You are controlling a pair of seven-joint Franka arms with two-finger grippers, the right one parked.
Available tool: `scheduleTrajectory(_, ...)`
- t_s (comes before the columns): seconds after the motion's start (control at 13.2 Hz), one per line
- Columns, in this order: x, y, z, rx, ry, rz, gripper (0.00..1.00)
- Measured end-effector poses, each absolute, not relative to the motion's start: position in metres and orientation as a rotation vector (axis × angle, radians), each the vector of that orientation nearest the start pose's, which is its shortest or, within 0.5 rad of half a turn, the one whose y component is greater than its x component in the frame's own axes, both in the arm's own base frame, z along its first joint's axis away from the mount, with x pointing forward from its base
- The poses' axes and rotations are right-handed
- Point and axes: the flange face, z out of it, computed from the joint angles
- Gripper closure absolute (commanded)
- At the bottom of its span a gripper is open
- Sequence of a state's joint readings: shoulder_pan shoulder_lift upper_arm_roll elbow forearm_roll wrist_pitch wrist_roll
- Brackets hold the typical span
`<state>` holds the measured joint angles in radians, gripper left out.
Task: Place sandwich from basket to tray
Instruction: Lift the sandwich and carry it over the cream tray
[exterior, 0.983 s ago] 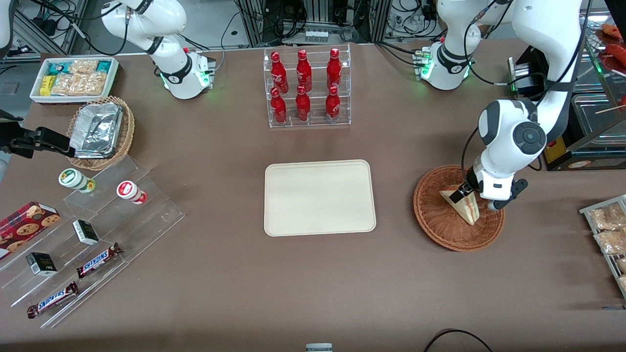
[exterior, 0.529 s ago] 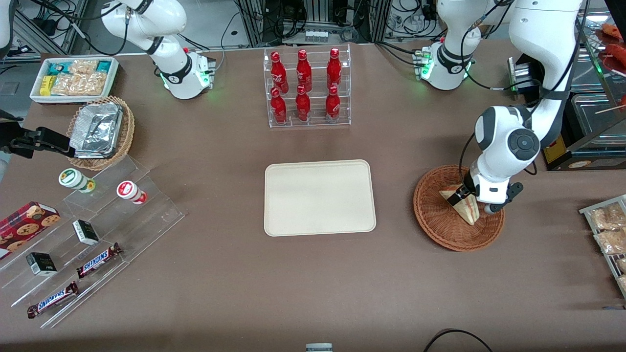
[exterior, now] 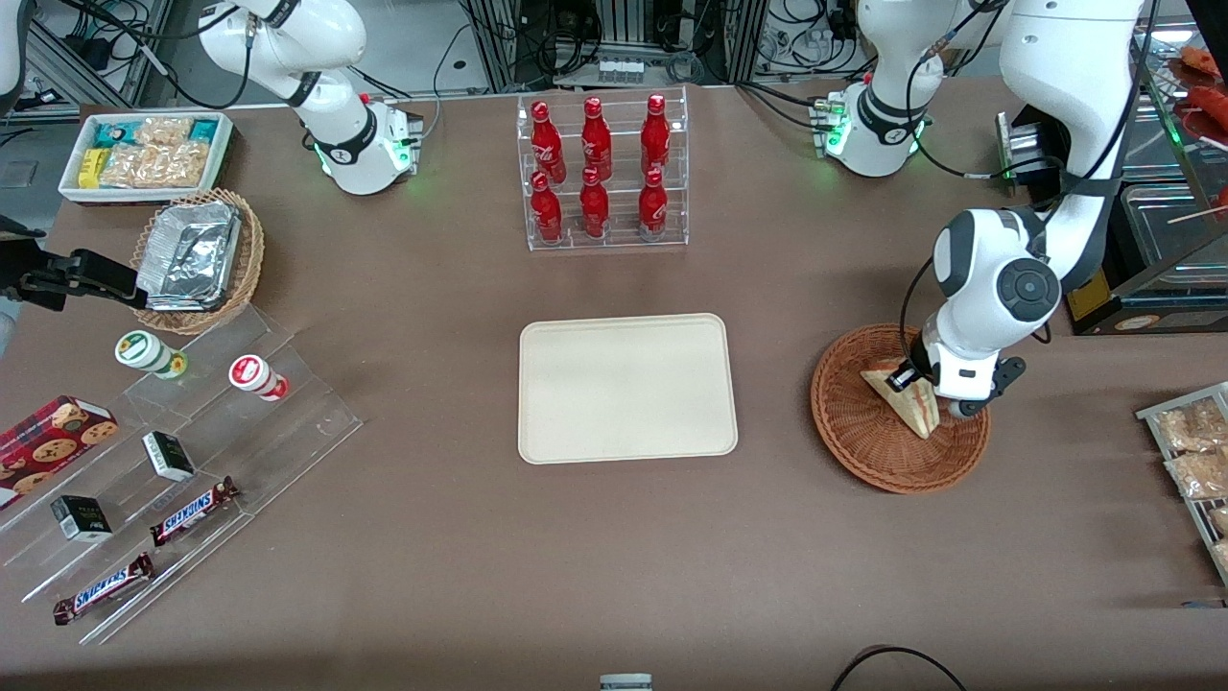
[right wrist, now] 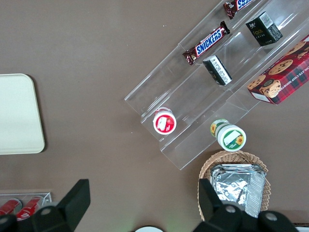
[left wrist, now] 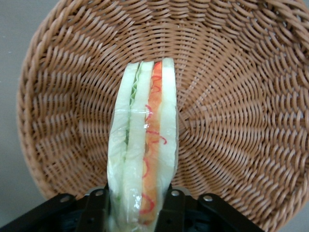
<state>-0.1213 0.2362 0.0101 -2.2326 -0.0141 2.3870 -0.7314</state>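
Observation:
The sandwich [exterior: 909, 401], a pale bread wedge with red and green filling in clear wrap, stands on edge in the reddish-brown wicker basket [exterior: 863, 451] toward the working arm's end of the table. My left gripper [exterior: 929, 395] is down in the basket, with one black finger pressed against each bread face. In the left wrist view the sandwich [left wrist: 145, 145] runs out from between the fingers [left wrist: 96, 212] over the basket's weave [left wrist: 241, 121], and the gripper [left wrist: 137, 212] is shut on it. The cream tray [exterior: 628, 389] lies flat at mid-table, beside the basket, with nothing on it.
A clear rack of red bottles [exterior: 600, 173] stands farther from the camera than the tray. A rack of bagged snacks [exterior: 1194, 461] lies at the working arm's table edge. A tan basket with foil containers [exterior: 197, 259] and acrylic steps of snacks [exterior: 173, 451] lie toward the parked arm's end.
The arm's wrist has shifted slightly down and the fingers have drawn in against the sandwich. The sandwich sits in almost the same spot in the basket.

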Motion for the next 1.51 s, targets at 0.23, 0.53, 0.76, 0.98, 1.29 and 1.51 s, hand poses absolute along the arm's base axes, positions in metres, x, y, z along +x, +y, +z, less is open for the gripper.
scheduleTrajectory(0.23, 0.550, -0.064, 0.305, -2.948, -0.866, 0.249, 1.00)
scheduleTrajectory(0.53, 0.570, -0.090, 0.351, -2.985, -0.781, 0.224, 1.00)
scheduleTrajectory(0.76, 0.565, -0.144, 0.353, -3.023, -0.642, 0.214, 1.00)
scheduleTrajectory(0.98, 0.561, -0.205, 0.353, -3.056, -0.490, 0.194, 1.00)
scheduleTrajectory(1.29, 0.554, -0.322, 0.326, -3.074, -0.328, 0.186, 1.00)
scheduleTrajectory(1.51, 0.545, -0.396, 0.297, -3.067, -0.330, 0.184, 1.00)
